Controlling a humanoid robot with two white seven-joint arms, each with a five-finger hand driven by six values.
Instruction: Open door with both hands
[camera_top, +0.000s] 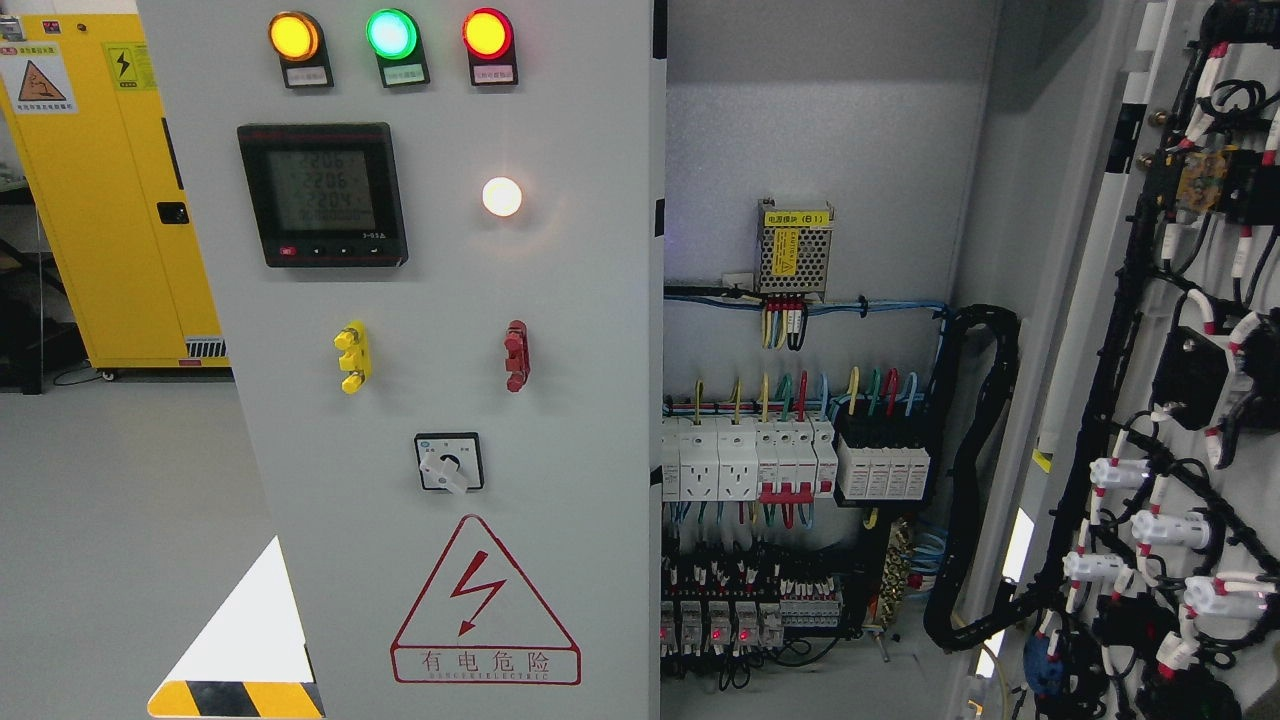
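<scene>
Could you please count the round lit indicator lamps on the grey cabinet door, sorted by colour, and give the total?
Round orange lit lamp: 1
Round green lit lamp: 1
Round red lit lamp: 1
Round white lit lamp: 1
Total: 4, all on the grey metal cabinet door.

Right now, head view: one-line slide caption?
Cabinet right door swung open, breakers and wiring exposed; left door shut, lamps lit; no hand visible.

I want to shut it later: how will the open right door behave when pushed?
The right door probably swings stiffly as one slab. It likely feels heavy, loaded with components and wiring. The black cable conduit may resist slightly.
</scene>
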